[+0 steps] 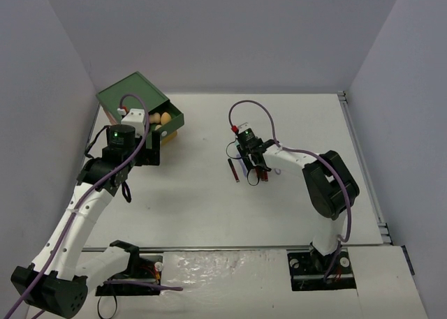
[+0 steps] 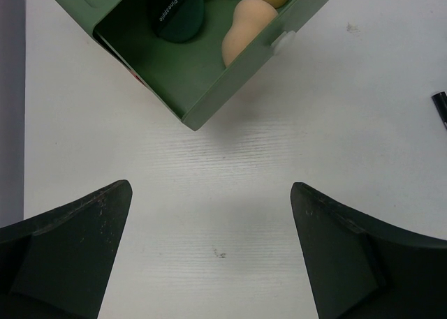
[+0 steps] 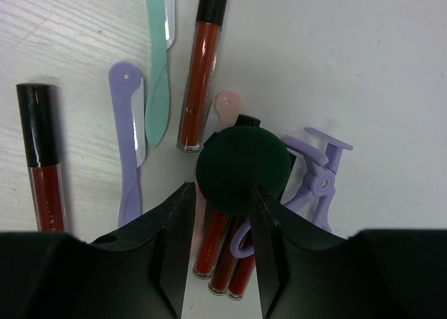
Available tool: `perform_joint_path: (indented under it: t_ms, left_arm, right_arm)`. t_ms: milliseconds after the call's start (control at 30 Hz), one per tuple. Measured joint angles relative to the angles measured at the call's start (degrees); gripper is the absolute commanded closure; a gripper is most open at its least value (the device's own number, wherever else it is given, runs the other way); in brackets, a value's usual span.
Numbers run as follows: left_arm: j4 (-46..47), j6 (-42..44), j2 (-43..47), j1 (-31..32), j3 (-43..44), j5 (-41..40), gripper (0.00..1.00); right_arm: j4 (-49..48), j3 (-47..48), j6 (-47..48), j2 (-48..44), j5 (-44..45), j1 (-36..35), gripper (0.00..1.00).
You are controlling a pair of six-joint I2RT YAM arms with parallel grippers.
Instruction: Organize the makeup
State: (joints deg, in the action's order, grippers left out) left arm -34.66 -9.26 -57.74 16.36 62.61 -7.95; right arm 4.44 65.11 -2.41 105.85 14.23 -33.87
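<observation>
Right gripper: jaws part open at the dark green disc, above red sticks, a teal tool and a purple tool lying on the table. Left gripper: jaws wide apart, holding nothing, near the green drawer, which contains tan sponges.

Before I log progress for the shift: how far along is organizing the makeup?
Done: tan sponges and a dark green item lie in the open green drawer. In progress: the right tool is at the dark green disc; not yet gripped. The left tool is open, empty. Remaining: red tubes, teal tool, purple tools on the table.
</observation>
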Motion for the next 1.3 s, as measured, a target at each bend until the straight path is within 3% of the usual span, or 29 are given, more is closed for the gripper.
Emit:
perform_joint_path:
  t_ms: [333,800,1133,1300]
  left_arm:
    - [0.27,0.01,-0.01,0.0,0.0,0.46,0.03]
    - [0.29,0.0,-0.2,0.0,0.0,0.66,0.03]
    - [0.31,-0.05,-0.31,0.0,0.0,1.09,0.03]
    - [0.25,-1.25,-1.09,0.0,0.31,3.8,0.04]
  right_arm:
    - [0.51,0.8,1.02,0.93,1.08,-0.72,0.68]
    - [0.55,1.35,1.21,1.94,3.45,-0.75,1.0]
    - [0.62,1.35,1.53,1.6,3.79,-1.81,1.0]
    - [1.28,1.35,3.22,-3.74,2.72,-3.08,1.0]
